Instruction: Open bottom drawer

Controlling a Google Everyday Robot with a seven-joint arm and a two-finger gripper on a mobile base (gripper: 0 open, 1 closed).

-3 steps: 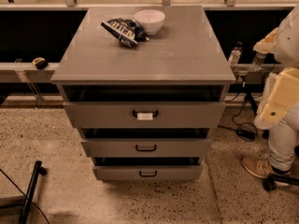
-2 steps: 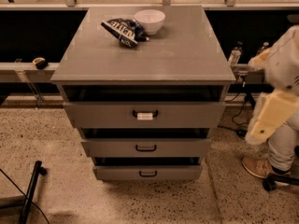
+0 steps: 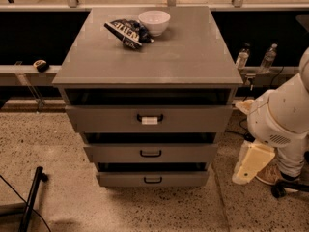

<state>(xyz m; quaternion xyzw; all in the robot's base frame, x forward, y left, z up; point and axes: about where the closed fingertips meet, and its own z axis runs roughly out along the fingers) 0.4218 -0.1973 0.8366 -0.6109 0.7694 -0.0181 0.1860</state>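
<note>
grey bottom drawer (image 3: 125, 179), black loop handle (image 3: 153, 180), looks closed; gripper (image 3: 251, 162) low, well right.

Cream plastic gripper (image 3: 244, 173) hanging low near the floor. Well to its left, flat grey bottom drawer (image 3: 120, 179) with small black loop handle (image 3: 152, 180).

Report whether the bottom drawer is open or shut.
Shut: the bottom drawer shows no interior; the gripper hangs beside the cabinet, away from it.

Cream gripper (image 3: 251, 162) hangs low on a white arm (image 3: 285, 111). Left of it, the grey bottom drawer (image 3: 183, 179) bears a black handle (image 3: 153, 180); up and left, a white bowl (image 3: 154, 21) and black-and-white packet (image 3: 126, 31).
</note>
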